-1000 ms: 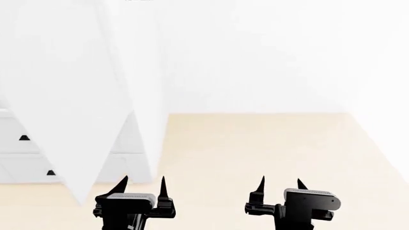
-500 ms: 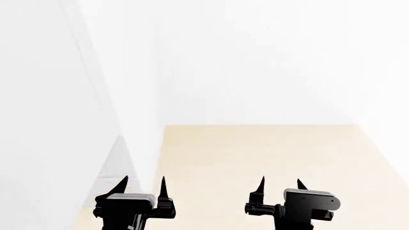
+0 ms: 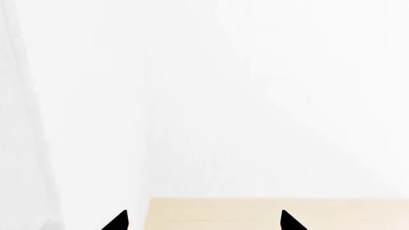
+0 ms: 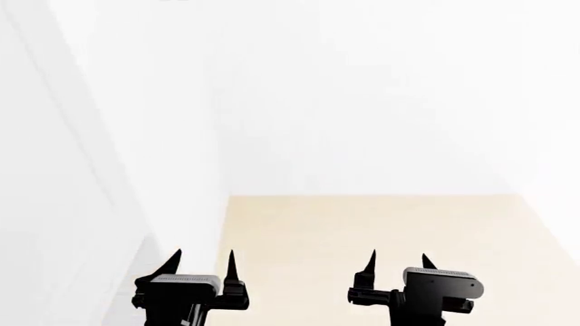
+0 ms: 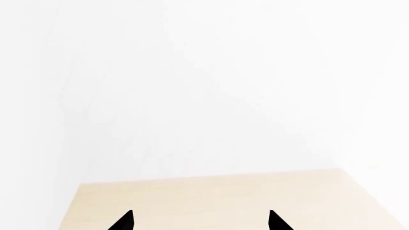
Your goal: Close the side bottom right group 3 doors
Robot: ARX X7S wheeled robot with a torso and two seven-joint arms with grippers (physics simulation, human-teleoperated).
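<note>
A tall plain white panel (image 4: pixel 54 204) fills the left of the head view, slanting from top left toward my left arm; it looks like one of the side bottom right group 3 doors, with no handle or frame showing. The same white surface (image 3: pixel 26 143) borders the left wrist view. My left gripper (image 4: pixel 201 261) stands open just right of the panel's lower edge, with nothing between its fingers (image 3: pixel 203 223). My right gripper (image 4: pixel 398 261) is open too, over bare floor (image 5: pixel 200 223). I cannot tell whether the left gripper touches the panel.
Beige floor (image 4: pixel 381 231) stretches ahead to a plain white wall (image 4: pixel 381 102). A white vertical surface (image 4: pixel 195 149) meets that wall at a corner left of centre.
The view has shifted: the white panel now covers the whole left side, the drawer fronts with black handles have gone from sight, and the floor's far edge sits lower. Both grippers keep their pose.
</note>
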